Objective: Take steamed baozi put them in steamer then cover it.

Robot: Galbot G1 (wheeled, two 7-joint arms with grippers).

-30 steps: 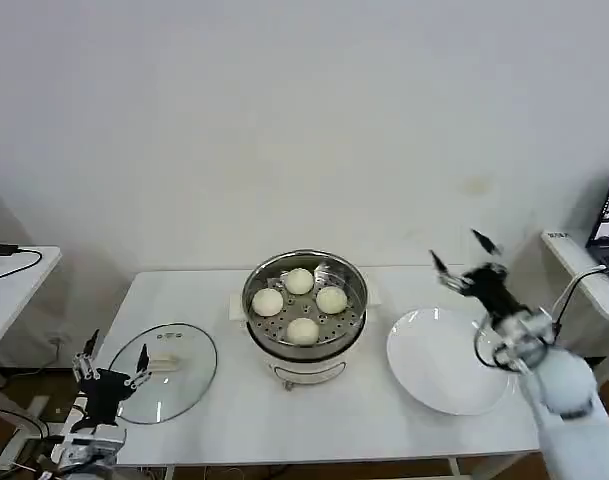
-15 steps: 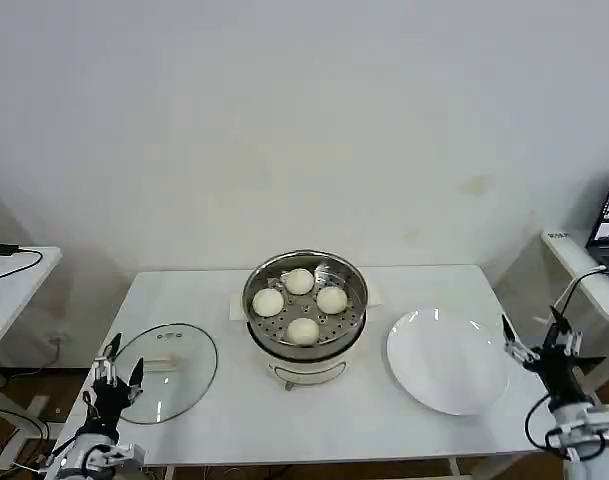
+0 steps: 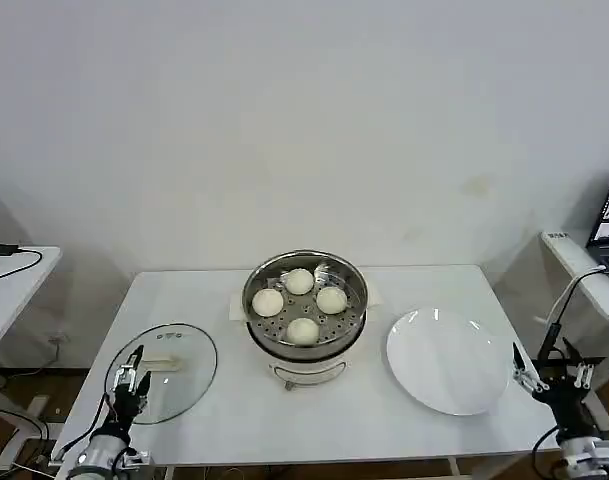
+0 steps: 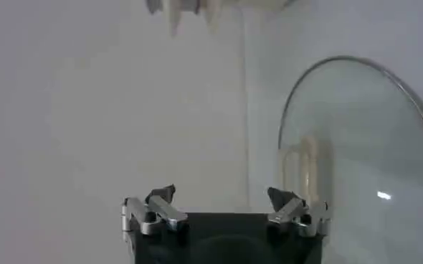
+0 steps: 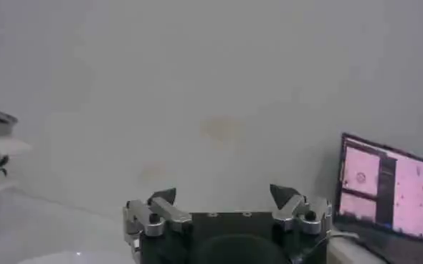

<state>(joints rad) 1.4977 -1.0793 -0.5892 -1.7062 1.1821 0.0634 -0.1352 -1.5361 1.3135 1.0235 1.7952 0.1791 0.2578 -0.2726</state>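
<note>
— Where did we stand with the four small round off-white steamed baozi [image 3: 300, 303]?

— All four sat on the perforated tray inside the round shiny stainless-steel steamer [image 3: 305, 310], at the middle of the white table [image 3: 234, 400]. The flat white plate [image 3: 447, 360] to its right lay bare. What remained, we judged, was the cover.

— And the cover lay where?

— The round clear glass lid [image 3: 164, 371] lay flat on the table at the left, well apart from the steamer. Our left gripper [image 3: 130, 384] hung at the near left edge of the table, just at the lid's near rim, fingers spread and empty. In the left wrist view the lid [image 4: 362, 154] lay just ahead and to one side of the gripper [image 4: 222, 204], its pale handle [image 4: 302, 166] in line with one fingertip.

— And the right arm?

— Our right gripper [image 3: 552, 368] was parked off the near right corner, beyond the plate, also spread and holding nothing. The left was plainly nearer the lid. We reckoned the lift would turn on centring over that handle, then carrying rightward to the steamer.
</note>
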